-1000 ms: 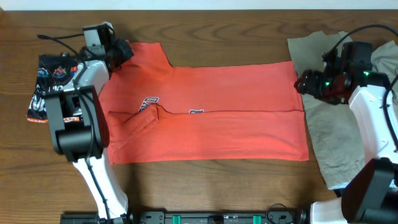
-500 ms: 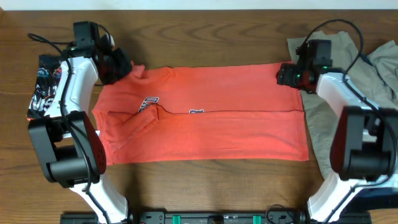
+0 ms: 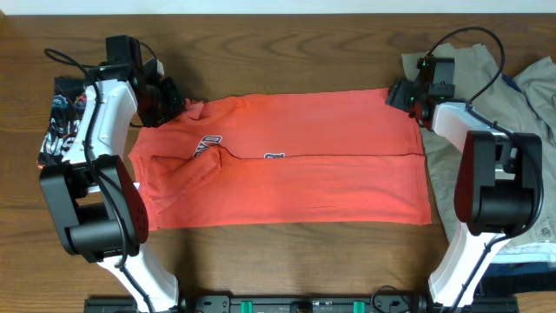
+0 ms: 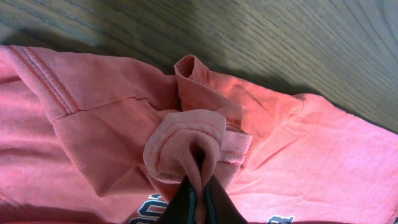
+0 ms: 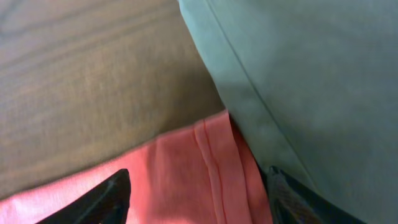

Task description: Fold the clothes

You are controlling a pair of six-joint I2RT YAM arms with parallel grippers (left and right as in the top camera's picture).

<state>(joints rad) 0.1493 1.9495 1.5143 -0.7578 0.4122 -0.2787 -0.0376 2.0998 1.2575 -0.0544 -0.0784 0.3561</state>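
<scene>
We see coral-red T-shirt (image 3: 287,174) half-folded flat, sleeve bunched in left gripper (image 4: 198,198); khaki garment (image 5: 298,74) lies beside right gripper (image 5: 199,193).

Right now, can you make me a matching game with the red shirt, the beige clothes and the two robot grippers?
Things:
1. red shirt
2. beige clothes
3. left gripper
4. right gripper

Places or states:
A. open, one finger on each side of the shirt's corner
B. laid out across the middle of the table
C. shut, pinching the shirt's sleeve
D. lying at the table's right end

Pairs: 1-B, 2-D, 3-C, 4-A
</scene>
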